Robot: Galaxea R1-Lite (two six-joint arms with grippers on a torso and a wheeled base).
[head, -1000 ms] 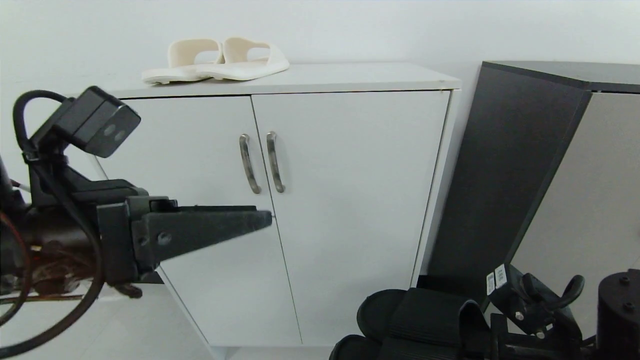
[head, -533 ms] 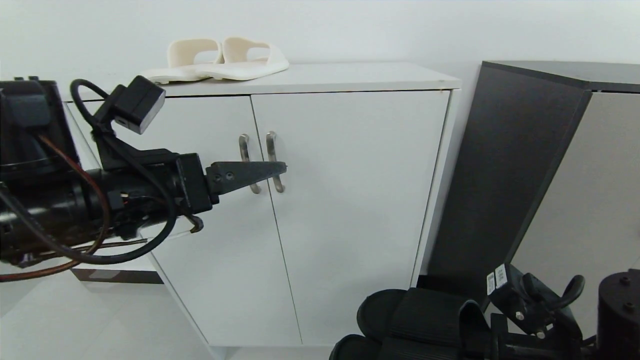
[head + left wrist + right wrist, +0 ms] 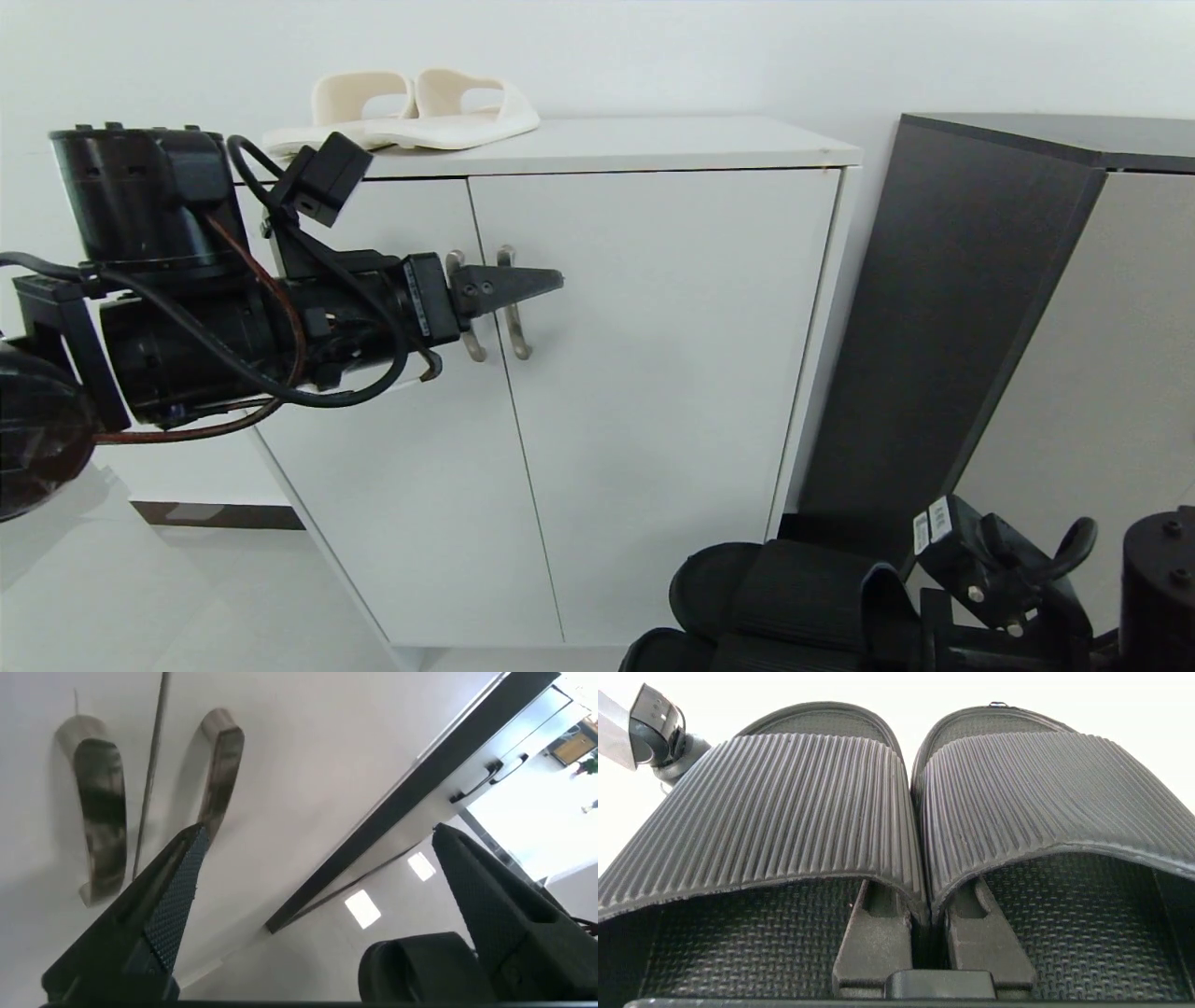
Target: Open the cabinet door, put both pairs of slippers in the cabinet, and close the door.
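Observation:
The white cabinet point(image 3: 653, 392) has both doors closed, with two metal handles at the middle seam. My left gripper point(image 3: 556, 277) is open in front of the right door's handle point(image 3: 516, 329). In the left wrist view that handle point(image 3: 220, 770) lies just by one finger point(image 3: 177, 896) of the gripper point(image 3: 320, 833), and the left door's handle point(image 3: 99, 812) is beside it. A cream pair of slippers point(image 3: 425, 114) rests on the cabinet top. Low at the right, the black slippers point(image 3: 794, 597) are held by my right gripper point(image 3: 926, 945), shut on their two adjoining inner walls point(image 3: 920, 859).
A dark cabinet point(image 3: 943, 327) with an angled black side panel stands close to the right of the white one. Pale floor point(image 3: 168, 597) lies open to the lower left. A white wall runs behind.
My left arm has advanced level at handle height, its tip now past the right handle. The right arm with the black slippers has stayed put.

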